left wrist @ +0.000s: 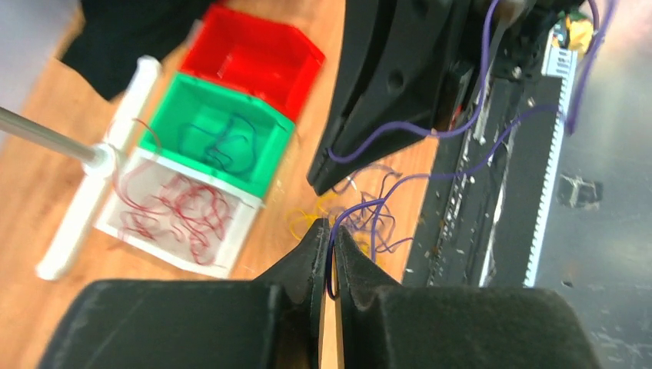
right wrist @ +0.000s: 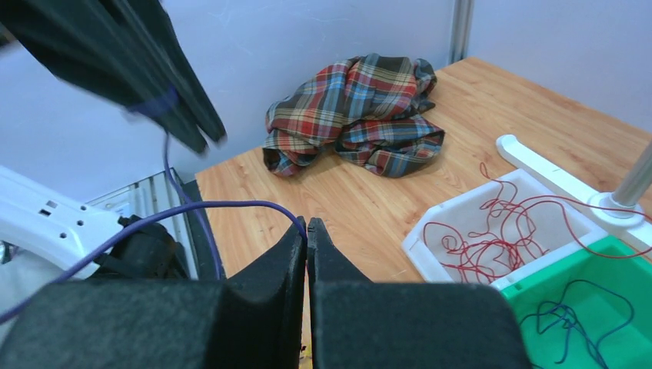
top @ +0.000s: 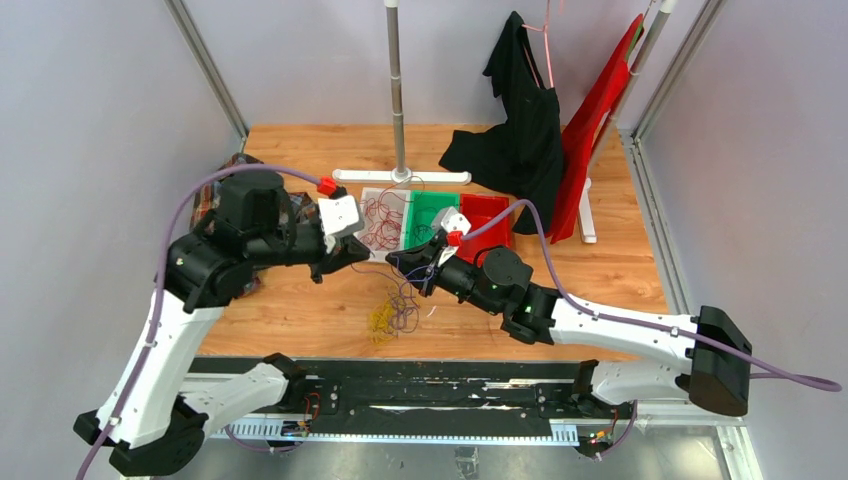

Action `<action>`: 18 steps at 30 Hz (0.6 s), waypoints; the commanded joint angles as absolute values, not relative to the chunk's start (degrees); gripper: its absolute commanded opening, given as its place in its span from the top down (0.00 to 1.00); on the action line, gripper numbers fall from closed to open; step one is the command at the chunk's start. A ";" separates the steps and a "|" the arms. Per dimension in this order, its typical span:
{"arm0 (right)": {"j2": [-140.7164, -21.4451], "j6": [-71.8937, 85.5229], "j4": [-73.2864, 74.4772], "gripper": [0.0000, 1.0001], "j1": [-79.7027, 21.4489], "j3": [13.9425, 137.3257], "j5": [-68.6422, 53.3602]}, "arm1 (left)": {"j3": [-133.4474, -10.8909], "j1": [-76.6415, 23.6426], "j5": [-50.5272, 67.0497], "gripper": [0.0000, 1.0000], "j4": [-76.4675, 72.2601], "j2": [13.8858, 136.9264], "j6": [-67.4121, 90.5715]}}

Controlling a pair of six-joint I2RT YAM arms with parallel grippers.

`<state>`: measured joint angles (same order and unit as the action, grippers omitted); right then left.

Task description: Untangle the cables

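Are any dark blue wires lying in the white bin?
No, the white bin holds only red wires; the dark blue wires lie in the green bin beside it.

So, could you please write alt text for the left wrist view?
The left end effector is shut on a purple cable, the right end effector close above it. Beyond a yellow-purple tangle sit a white bin of red cables, a green bin and a red bin.
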<state>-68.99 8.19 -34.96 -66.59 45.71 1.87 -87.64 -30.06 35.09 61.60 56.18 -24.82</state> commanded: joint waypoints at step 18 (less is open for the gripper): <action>-66.34 14.23 -31.90 0.99 -67.24 53.37 -4.70 | -63.42 -29.73 43.94 0.69 33.76 50.44 -9.76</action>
<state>-67.33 12.97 -31.16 -66.61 50.24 -2.66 -64.97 -30.06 42.50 42.74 51.07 -16.84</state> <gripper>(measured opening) 0.013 0.290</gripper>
